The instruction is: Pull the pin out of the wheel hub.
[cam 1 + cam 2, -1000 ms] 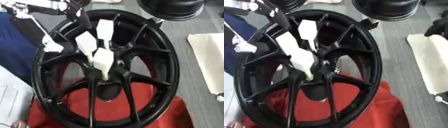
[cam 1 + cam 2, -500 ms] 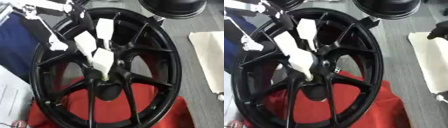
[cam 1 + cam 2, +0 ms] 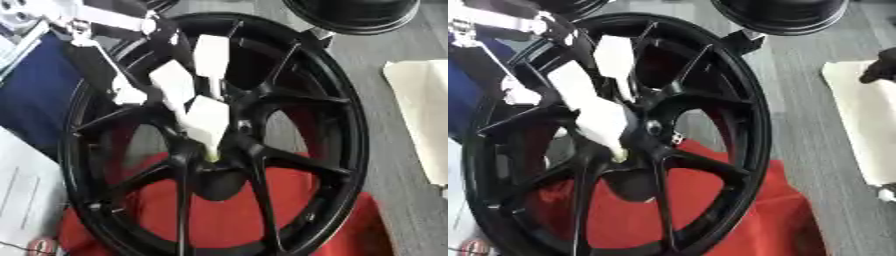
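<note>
A large black spoked wheel hub (image 3: 337, 125) lies tilted on a red cloth (image 3: 227, 220). My left hand (image 3: 206, 117), black with white metal joints, reaches in from the upper left towards the hub's centre. Its fingers are apart, not yet around the white pin with a yellowish tip (image 3: 213, 157) just above the centre bore (image 3: 219, 182). The pin's lower end is hidden among the spokes. A dark shape (image 3: 878, 67) at the right edge of the right eye view, over a white pad, may be my right hand; little of it shows.
A second black wheel (image 3: 359, 15) lies at the top right. A white pad (image 3: 424, 110) rests on the grey floor at right. Blue cloth (image 3: 35, 105) and white sheets (image 3: 22, 195) lie to the left of the hub.
The whole picture has drifted a little, so the camera moved. My left hand has moved right, towards the white pins, fingers not yet on the pin.
</note>
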`<state>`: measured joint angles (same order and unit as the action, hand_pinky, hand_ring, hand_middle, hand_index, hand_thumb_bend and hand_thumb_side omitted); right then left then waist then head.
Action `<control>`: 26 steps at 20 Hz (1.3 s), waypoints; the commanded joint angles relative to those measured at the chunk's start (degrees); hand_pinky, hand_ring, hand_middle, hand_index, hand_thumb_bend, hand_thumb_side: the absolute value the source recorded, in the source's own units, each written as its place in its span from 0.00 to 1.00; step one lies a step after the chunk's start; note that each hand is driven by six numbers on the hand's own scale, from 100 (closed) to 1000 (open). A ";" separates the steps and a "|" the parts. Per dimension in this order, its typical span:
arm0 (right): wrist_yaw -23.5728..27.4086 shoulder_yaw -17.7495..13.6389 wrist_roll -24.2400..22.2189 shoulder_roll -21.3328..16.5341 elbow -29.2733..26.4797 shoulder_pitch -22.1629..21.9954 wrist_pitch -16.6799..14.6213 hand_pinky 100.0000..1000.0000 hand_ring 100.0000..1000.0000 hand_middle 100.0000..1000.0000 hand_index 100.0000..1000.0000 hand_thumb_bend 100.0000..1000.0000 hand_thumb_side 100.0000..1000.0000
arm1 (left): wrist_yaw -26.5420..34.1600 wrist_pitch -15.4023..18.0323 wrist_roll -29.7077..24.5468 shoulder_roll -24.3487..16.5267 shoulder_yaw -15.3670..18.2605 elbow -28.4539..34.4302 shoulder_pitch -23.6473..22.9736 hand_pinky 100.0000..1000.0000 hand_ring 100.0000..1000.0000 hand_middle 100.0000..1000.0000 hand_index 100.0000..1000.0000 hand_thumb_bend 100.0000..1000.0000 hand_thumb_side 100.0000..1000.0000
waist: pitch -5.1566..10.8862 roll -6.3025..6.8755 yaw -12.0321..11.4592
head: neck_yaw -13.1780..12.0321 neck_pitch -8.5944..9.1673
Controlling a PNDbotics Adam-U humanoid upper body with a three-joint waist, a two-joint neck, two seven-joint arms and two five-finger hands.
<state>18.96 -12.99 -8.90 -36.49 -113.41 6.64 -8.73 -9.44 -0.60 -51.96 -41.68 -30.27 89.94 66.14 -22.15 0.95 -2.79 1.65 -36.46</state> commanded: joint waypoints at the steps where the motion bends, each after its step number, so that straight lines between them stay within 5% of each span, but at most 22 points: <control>1: 0.63 -0.40 -0.14 -0.74 -1.18 0.55 0.14 0.76 0.59 0.55 0.67 0.00 0.60 | -0.17 -0.01 -0.01 -0.38 0.11 -0.24 1.43 0.85 0.88 0.84 0.85 0.14 0.03 | 0.92 -0.06 0.11 | 0.35 1.50; 16: 0.76 -0.47 -0.24 0.12 -1.18 0.54 0.93 0.76 0.59 0.55 0.67 0.00 0.60 | 2.69 0.51 -0.01 0.25 -1.46 -0.08 1.81 0.82 0.83 0.71 0.75 0.02 0.00 | 0.47 0.15 0.32 | 0.38 3.70; 26: 1.00 -0.49 0.04 0.41 -1.18 0.46 1.41 0.77 0.59 0.55 0.68 0.00 0.61 | 2.47 0.45 -0.01 0.02 -0.97 0.78 1.77 0.69 0.60 0.36 0.40 0.00 0.00 | 0.38 0.01 0.23 | 0.33 3.56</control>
<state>19.36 -13.02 -8.99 -35.03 -113.41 6.99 -7.51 -6.94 -0.34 -52.02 -40.72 -31.94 89.67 66.65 -22.81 1.07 -2.57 1.95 -33.58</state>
